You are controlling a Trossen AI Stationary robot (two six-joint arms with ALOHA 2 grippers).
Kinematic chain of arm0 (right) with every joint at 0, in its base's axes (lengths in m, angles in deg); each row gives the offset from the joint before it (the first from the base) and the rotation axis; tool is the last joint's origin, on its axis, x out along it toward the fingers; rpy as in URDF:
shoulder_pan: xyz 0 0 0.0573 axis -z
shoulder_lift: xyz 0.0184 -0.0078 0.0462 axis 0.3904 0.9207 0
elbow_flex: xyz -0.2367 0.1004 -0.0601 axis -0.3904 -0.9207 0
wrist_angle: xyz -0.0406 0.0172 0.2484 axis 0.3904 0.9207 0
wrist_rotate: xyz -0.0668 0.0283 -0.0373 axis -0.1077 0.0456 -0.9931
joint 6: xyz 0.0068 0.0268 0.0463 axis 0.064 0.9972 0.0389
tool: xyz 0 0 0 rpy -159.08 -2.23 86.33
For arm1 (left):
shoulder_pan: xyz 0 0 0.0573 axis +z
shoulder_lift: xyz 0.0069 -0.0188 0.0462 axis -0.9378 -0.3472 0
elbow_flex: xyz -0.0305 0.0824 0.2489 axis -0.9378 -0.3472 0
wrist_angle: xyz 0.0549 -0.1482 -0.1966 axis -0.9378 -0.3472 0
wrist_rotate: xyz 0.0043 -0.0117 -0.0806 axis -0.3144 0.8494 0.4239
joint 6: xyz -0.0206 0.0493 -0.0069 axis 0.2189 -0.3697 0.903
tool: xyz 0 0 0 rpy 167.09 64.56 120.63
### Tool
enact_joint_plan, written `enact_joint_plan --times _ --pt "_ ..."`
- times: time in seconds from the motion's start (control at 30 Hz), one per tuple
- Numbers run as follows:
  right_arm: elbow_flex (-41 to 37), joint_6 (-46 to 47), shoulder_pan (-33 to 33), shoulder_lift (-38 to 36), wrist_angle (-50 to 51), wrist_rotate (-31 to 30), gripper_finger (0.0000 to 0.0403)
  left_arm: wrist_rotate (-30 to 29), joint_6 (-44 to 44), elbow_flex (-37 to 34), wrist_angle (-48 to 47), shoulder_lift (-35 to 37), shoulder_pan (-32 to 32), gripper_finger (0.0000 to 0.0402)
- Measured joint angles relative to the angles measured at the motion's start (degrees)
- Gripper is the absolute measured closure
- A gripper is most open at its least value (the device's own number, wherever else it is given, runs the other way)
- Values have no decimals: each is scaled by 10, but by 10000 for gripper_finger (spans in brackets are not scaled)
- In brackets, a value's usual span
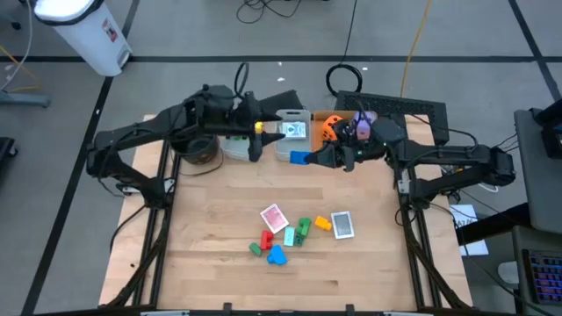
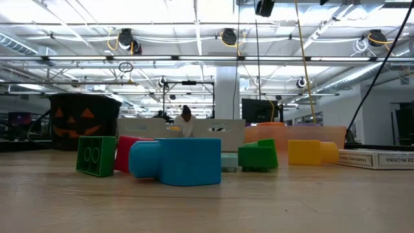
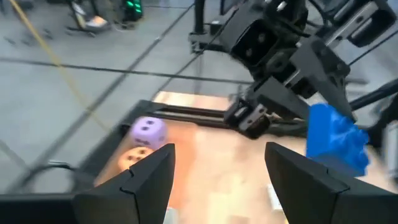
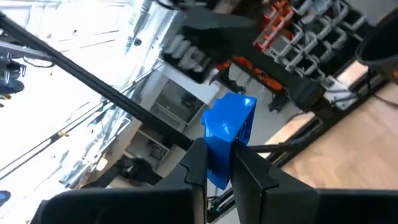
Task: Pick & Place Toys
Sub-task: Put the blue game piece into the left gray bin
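A blue plastic toy block (image 4: 227,134) is pinched between the closed fingers of the right gripper (image 1: 309,158), lifted above the far part of the wooden table (image 1: 219,219), just beside the clear plastic bins (image 1: 290,136). The left gripper (image 1: 260,140), facing it across those bins, stands partly open and empty. Nearer, bare wood separates both grippers from the scattered small blocks (image 1: 285,235) and playing cards (image 1: 273,217).
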Motion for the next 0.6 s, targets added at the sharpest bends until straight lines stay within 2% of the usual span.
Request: enact_joint_plan --times 0.13,0.33,0.6 --pt "0 13 17 20 -3 27 377 -57 -37 47 -50 -4 -21 144" --pt "0 49 41 49 -50 62 377 -59 -41 110 -123 -7 -31 144" --pt "0 90 64 108 -129 91 377 -59 -41 163 -226 -77 -64 144"
